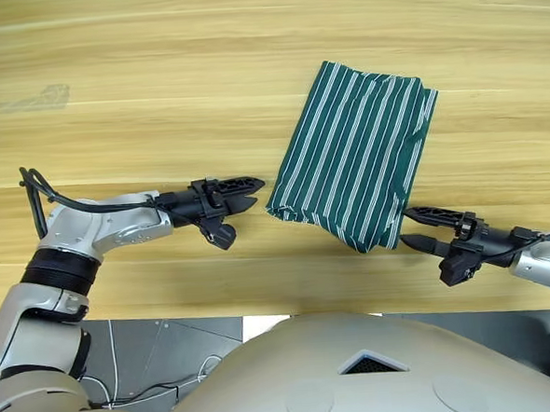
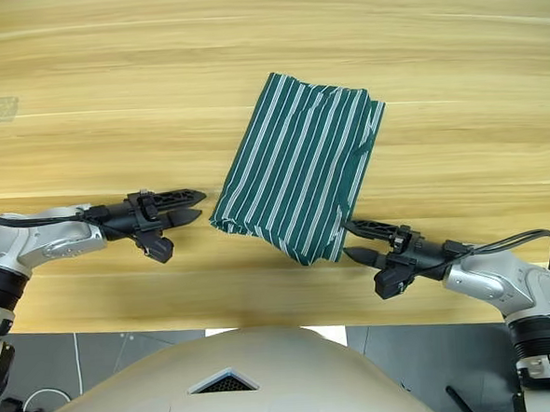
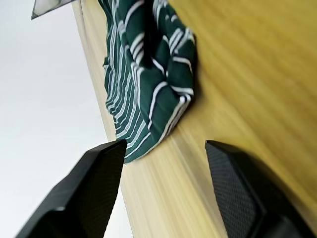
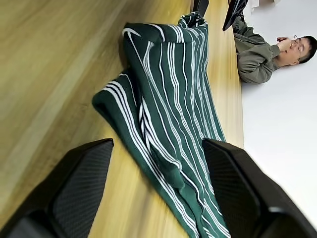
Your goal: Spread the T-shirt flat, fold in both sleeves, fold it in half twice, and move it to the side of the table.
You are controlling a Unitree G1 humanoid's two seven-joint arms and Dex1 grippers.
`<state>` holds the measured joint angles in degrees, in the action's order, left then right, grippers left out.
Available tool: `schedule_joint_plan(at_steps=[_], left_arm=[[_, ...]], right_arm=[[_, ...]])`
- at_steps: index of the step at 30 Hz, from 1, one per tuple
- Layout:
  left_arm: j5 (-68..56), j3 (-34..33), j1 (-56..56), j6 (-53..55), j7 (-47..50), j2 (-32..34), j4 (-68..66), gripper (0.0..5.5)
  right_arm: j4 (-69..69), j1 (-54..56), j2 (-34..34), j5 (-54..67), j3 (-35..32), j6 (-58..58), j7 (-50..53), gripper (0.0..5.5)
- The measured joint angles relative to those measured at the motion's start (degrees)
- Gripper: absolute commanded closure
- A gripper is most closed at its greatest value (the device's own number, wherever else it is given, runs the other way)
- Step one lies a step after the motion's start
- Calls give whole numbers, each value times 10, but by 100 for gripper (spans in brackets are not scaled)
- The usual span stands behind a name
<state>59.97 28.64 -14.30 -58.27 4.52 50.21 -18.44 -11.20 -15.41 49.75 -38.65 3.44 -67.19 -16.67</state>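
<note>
The black two-fingered left gripper (image 1: 255,191) is seen parted and empty, just beside the near-left corner of a folded dark green, white-striped T-shirt (image 1: 356,154). The shirt is laid askew, right of centre, on the light wooden table (image 1: 136,74). At its near-right corner, the black right gripper (image 1: 407,227) is likewise spread and empty.

Head stereo pair looks steeply down over table (image 1: 154,64), mid-range. Wrist views sit low and close, grazing table past left end effector (image 3: 164,145) and right end effector (image 4: 158,143). All four share T-shirt (image 2: 297,177).
</note>
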Motion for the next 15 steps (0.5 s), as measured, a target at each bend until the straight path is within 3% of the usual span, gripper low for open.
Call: schedule_joint_plan(at_steps=[5,14,15], left_arm=[[-3,40,-23,-9,0,-40,-4,252],[4,74,-54,-11,8,-51,-17,252],[4,76,-56,-8,8,-53,-18,274]], right_arm=[[-6,10,3,23,32,11,2,215],[-4,62,-3,41,96,35,-18,215],[-9,71,-6,44,104,38,-22,212]])
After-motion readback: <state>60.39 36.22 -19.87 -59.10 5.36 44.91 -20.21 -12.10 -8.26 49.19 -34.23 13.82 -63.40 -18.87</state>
